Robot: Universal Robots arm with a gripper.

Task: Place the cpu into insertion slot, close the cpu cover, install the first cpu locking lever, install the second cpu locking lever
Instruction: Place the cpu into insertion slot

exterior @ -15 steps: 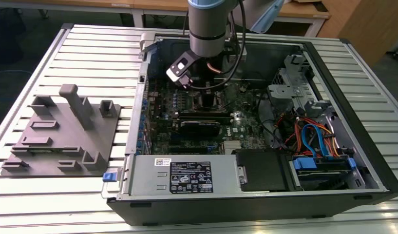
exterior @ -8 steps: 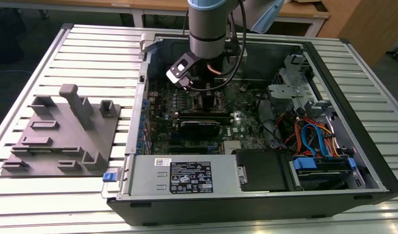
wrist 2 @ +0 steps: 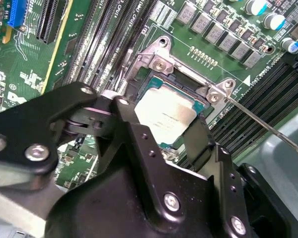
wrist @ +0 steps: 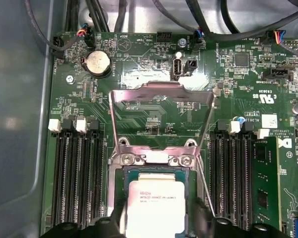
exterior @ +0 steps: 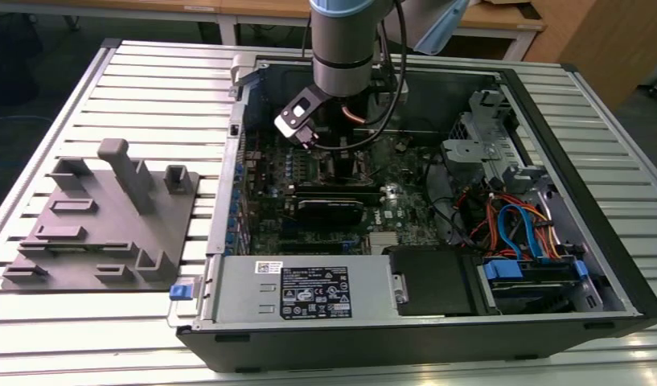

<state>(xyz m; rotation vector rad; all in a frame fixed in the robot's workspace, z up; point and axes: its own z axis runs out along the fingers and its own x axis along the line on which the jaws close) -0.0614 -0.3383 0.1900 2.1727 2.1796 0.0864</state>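
Note:
The cpu [wrist: 156, 204], a small square chip with a silver-grey top, sits level in or just over the insertion slot [wrist: 112, 191] on the green motherboard [wrist: 154, 106]. My gripper [wrist: 156, 220] is open over it, one dark finger beside each of two opposite edges. The second wrist view shows the same: cpu [wrist 2: 165, 115], gripper [wrist 2: 164, 130], slot rim [wrist 2: 157, 63]. The cpu cover [wrist: 161, 93], a thin silvery frame, stands swung open away from the slot. A thin wire locking lever [wrist 2: 268, 130] is raised beside the slot. In the exterior view my arm [exterior: 344, 56] reaches down into the case.
Long black memory slots [wrist: 77, 178] flank the socket on both sides. The open computer case [exterior: 585, 241] holds a black card [exterior: 330, 211], a power supply [exterior: 306, 289] and bundled cables [exterior: 521, 225]. A grey fixture plate [exterior: 103, 217] lies on the slatted table at the exterior view's left.

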